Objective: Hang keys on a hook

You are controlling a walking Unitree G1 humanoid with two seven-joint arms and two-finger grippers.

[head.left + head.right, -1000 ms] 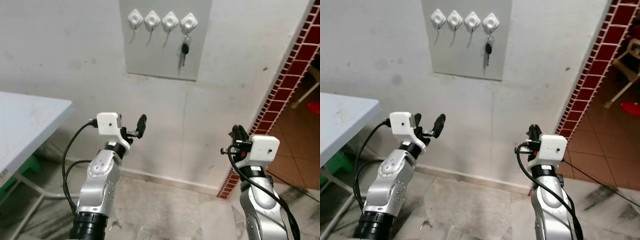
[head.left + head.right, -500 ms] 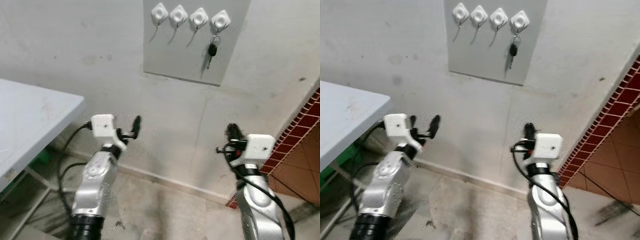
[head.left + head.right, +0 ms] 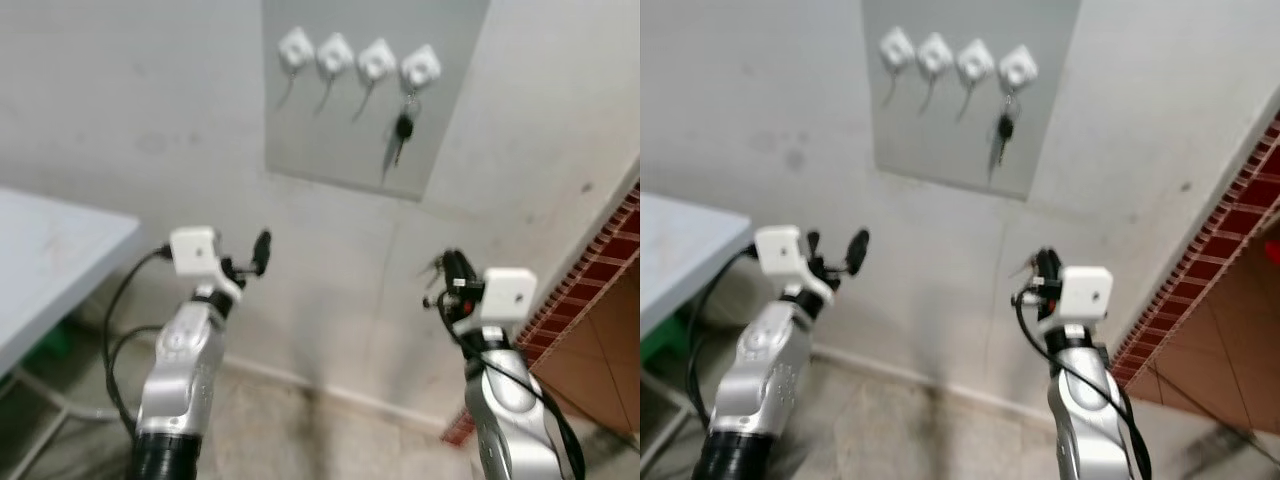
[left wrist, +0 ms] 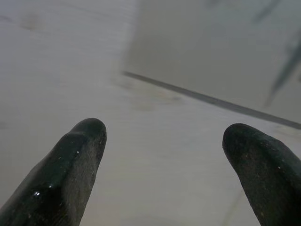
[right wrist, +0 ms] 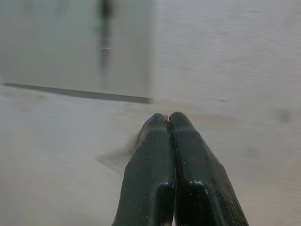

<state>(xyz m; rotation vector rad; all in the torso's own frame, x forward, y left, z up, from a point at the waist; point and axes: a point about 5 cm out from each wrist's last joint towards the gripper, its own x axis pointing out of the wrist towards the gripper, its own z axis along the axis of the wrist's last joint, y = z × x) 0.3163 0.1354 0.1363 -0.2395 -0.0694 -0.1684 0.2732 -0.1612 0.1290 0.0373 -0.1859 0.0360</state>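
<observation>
A grey panel (image 3: 340, 110) on the wall carries a row of white hooks (image 3: 333, 52). A black-headed key (image 3: 400, 130) hangs from the rightmost hook (image 3: 421, 67). My left gripper (image 3: 245, 258) is raised below and left of the panel, facing the wall, and its fingers (image 4: 75, 160) stand wide open with nothing between them. Below and to the right of the key, my right gripper (image 3: 450, 270) points at the wall with its fingertips (image 5: 155, 123) pressed shut and a small set of keys between them. In the right wrist view the key (image 5: 104, 28) is a blurred dark streak on the panel (image 5: 75, 47).
A white table (image 3: 50, 260) stands at the left with its corner near my left arm. A red tiled column (image 3: 590, 290) borders the wall on the right. Grey floor (image 3: 900, 420) runs along the base of the wall.
The camera has moved, so the whole picture has shifted and blurred. Both arms keep the same raised pose, the left gripper open and the right shut. The key still hangs on its hook.
</observation>
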